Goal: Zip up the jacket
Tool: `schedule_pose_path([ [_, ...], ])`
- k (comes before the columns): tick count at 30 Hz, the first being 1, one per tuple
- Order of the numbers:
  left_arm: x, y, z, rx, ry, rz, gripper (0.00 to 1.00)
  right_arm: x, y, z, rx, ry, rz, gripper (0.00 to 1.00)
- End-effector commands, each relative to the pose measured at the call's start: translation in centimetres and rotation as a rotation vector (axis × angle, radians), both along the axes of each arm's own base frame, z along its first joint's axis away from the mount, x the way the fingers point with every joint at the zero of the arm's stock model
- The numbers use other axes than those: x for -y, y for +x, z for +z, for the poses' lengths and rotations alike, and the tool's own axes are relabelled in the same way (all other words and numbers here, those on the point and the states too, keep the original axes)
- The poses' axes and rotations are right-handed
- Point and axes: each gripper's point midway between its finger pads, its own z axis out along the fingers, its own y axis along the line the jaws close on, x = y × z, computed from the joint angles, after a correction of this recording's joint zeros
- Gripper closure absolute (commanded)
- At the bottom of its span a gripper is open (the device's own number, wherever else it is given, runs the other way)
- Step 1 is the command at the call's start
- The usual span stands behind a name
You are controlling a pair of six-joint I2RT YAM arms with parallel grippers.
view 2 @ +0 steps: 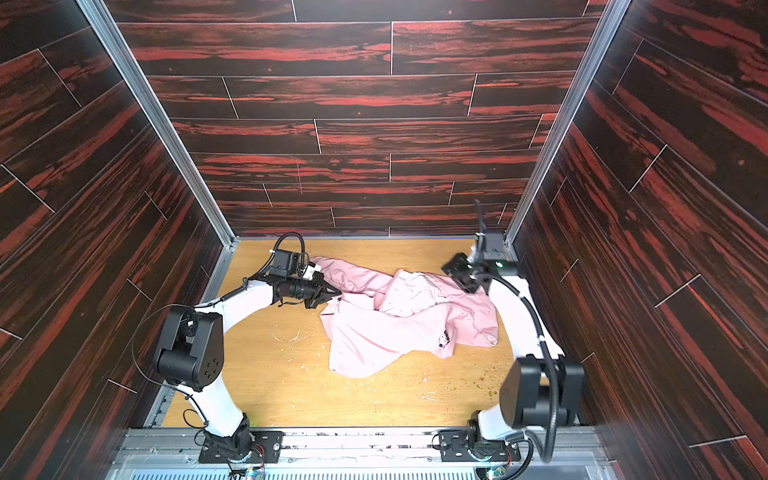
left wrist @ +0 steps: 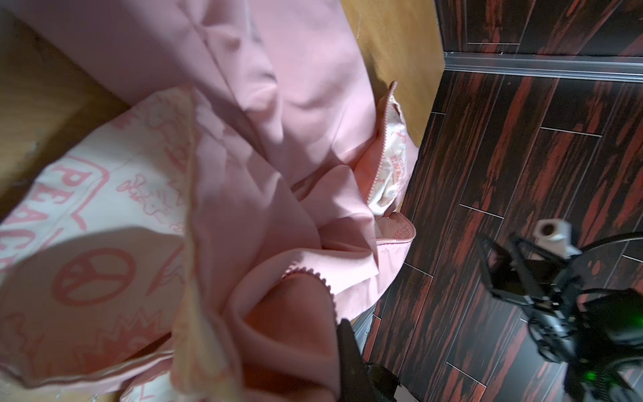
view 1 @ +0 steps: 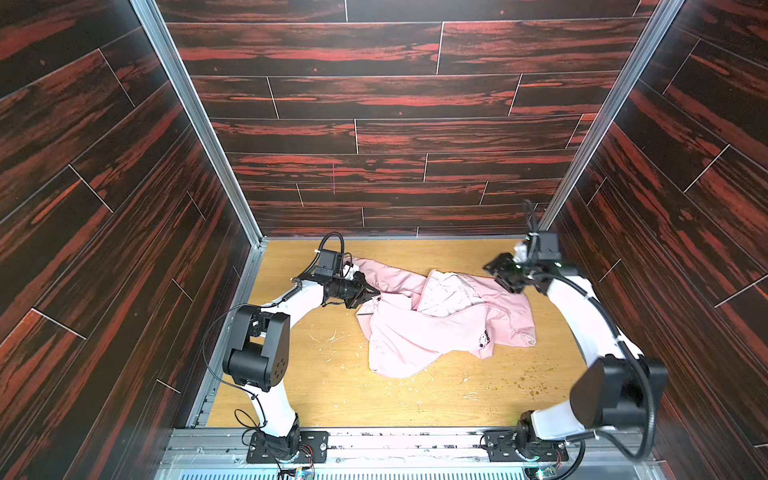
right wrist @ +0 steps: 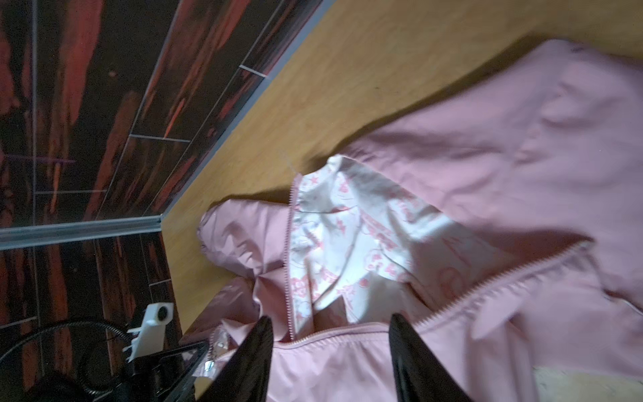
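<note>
Jacket (view 1: 436, 328) between tools | left tool (view 1: 371, 293) pinched on its edge | right tool (view 1: 509, 282) part-open, empty, just above

The jacket (view 1: 415, 340) is light pink — its lining (right wrist: 348, 236) white with pink doodles — and the table (view 1: 332, 395) yellowish wood-grain.

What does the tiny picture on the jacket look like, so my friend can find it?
Find the light wooden table inside the dark red walls; a crumpled pink jacket lies on it. In a top view, near its lower right corner, sits the chest logo, the only dark-and-white spot on all that pink.
</note>
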Motion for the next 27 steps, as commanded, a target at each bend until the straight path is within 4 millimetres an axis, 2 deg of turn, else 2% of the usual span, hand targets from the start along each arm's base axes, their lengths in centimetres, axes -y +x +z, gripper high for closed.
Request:
schedule_pose_path([
  [1, -0.3, -0.5, 2.1, 0.061, -0.013, 0.002, 1.0, -2.7, 0.8, -3.3, -0.112, -0.065, 0.066, 0.44],
  [6, -0.3, -0.8, 1.9, 0.056, -0.012, 0.001, 1.0, -6.2, 3.7, -5.8, -0.17, -0.126, 0.13, 0.44],
  [17, -0.2, -1.3, 1.6, 0.052, -0.02, -0.005, 1.0, -10.9, 7.6, -12.6, -0.306, -0.182, 0.178, 0.49],
  [21, -0.2, -1.6, 1.3, 0.043, -0.021, -0.012, 1.0, -11.9, 8.6, -14.2, -0.344, -0.276, 0.2, 0.49],
  [27, -0.1, -1.6, 1.0, 0.041, -0.022, -0.015, 1.0, -12.0, 9.4, -15.9, -0.376, -0.391, 0.207, 0.5],
])
